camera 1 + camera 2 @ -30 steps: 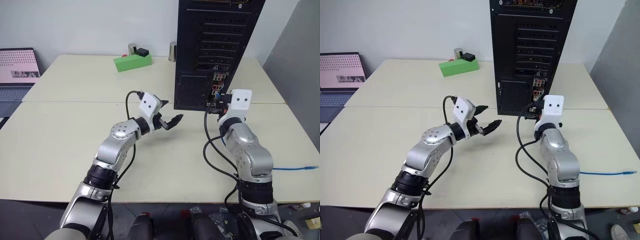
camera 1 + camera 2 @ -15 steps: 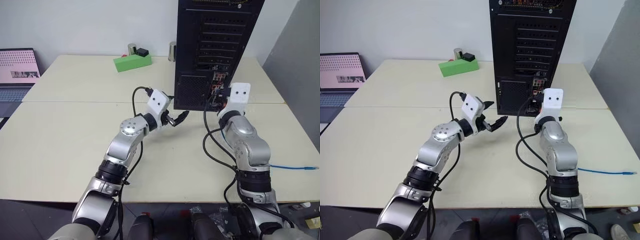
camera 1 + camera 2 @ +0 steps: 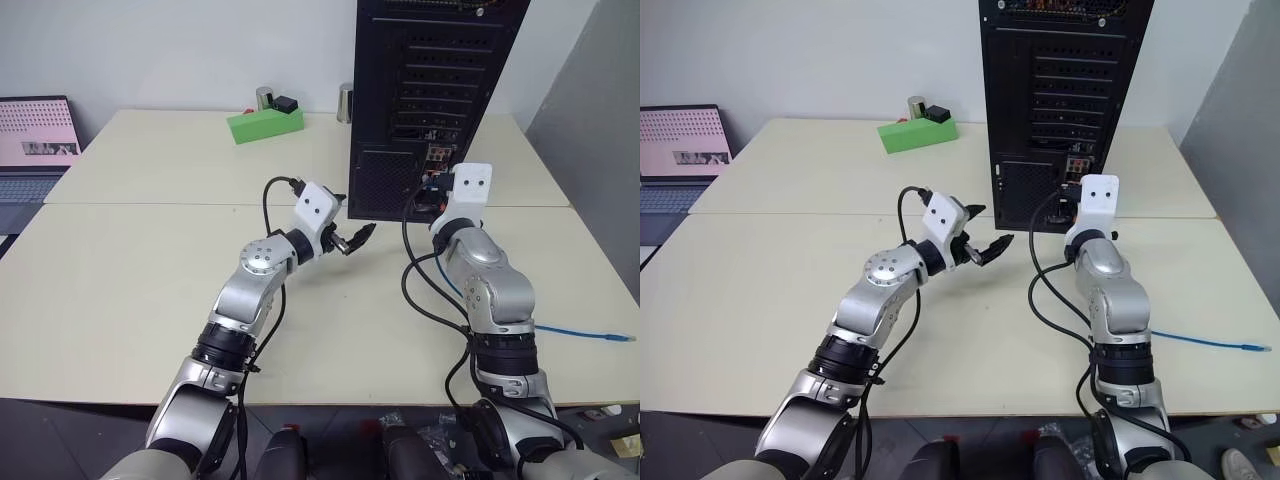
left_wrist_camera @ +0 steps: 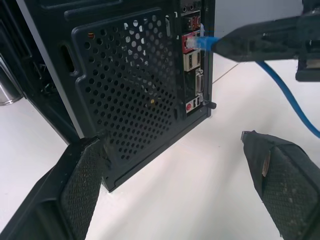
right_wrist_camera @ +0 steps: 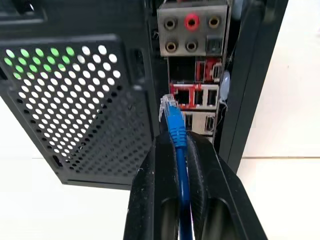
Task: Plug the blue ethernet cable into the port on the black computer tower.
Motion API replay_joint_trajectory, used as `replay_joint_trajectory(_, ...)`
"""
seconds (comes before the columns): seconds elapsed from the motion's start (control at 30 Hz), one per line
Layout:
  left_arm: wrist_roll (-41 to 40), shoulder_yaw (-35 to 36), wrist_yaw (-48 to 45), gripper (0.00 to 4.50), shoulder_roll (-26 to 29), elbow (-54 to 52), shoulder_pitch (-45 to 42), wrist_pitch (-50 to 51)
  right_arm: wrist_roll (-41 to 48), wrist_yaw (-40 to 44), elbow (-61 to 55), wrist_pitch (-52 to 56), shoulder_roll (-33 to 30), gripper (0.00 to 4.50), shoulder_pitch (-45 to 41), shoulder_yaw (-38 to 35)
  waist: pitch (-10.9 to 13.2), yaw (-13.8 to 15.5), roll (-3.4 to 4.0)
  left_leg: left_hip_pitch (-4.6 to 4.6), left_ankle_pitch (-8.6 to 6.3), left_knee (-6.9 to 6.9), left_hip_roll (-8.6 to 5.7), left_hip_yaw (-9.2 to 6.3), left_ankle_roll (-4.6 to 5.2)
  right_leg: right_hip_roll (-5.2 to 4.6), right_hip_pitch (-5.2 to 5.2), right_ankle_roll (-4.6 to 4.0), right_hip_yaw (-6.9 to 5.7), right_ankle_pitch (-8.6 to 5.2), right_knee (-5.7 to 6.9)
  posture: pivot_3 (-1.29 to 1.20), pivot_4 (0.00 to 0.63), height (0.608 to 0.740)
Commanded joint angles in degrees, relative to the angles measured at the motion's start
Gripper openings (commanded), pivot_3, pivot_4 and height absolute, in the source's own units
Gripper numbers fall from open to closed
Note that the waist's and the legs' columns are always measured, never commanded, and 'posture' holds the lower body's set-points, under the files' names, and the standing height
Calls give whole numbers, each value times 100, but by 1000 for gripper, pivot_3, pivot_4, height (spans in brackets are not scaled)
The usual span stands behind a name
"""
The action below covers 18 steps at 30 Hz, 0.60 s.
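The blue ethernet cable [image 5: 177,135] is pinched between the two black fingers of your right gripper [image 5: 179,150], just behind its clear plastic plug [image 5: 167,106]. The plug juts out ahead of the fingertips, right in front of the port [image 5: 181,95] in the coloured connector strip on the back of the black computer tower [image 3: 430,90]. From the right wrist view the plug sits just short of the socket and a little to one side of it; whether it touches the metal yet, you cannot tell.

The cord itself is light and limp. It trails back under your right arm, off to the right across the desk [image 3: 120,260], and its free end lies near the desk's right edge [image 3: 585,333]. It will give no resistance of weight, but it will not push a plug on its own either: only the short stiff stretch at the boot behind the plug carries force. Your hold is in the right place, close enough that the plug should not swing or droop. The plug is small, hard and smooth, and its thin latch tab is likely the fragile part, so press straight in rather than at a slant.

Your left gripper [image 3: 352,238] hangs spread wide and empty, just left of the tower's near lower corner, in front of the mesh vent [image 4: 130,85]. The tower looks heavy enough to stand against a gentle push.
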Motion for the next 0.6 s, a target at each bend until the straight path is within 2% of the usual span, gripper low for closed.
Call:
replay_joint_trajectory(0.03, 24, 143, -29, 4474, -38, -144, -47, -131, 25, 24, -71, -204, 6, 0, -185, -113, 0, 0, 0, 0, 0, 0, 0, 0, 0, 0, 0, 0, 0, 0, 0, 0, 150, 740)
replay_joint_trajectory(0.6, 103, 179, -65, 4474, -91, -149, -20, -147, 50, 31, 180, -313, 22, 0, -321, -255, 0, -2, 0, -1, 0, 0, 0, 0, 0, 0, 0, 0, 0, 0, 0, 0, 150, 740)
